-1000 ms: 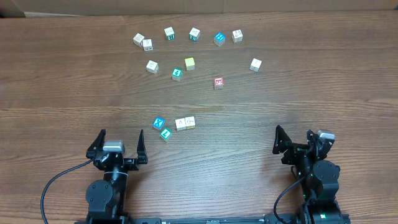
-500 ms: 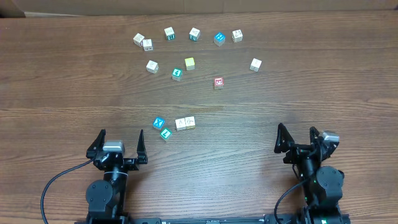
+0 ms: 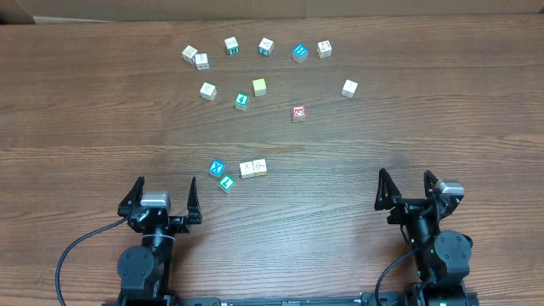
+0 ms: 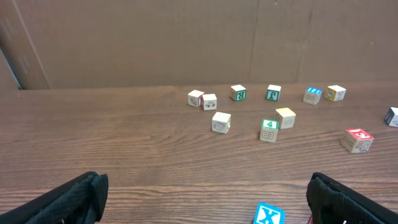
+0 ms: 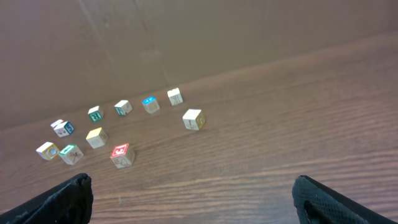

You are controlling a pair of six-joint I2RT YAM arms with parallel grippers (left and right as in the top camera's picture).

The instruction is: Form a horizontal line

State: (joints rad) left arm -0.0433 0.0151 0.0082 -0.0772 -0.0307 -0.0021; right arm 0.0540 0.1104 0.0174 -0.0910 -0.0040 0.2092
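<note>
Standing spread wide, the fingers of the left gripper (image 3: pixel 166 190) hold nothing, and the right gripper (image 3: pixel 404 185) is just as wide and empty. Just beyond the left gripper's right fingertip lies the blue X cube (image 3: pixel 217 167), with the teal cube (image 3: pixel 226 182) just beside it on the nearer side. Right of these, the first cream cube (image 3: pixel 246 169) and second cream cube (image 3: pixel 260 167) touch side by side. Well beyond all the fingers sit the red cube (image 3: pixel 298 112) and the yellow-green cube (image 3: pixel 259 86) on the table (image 3: pixel 85 127).
</note>
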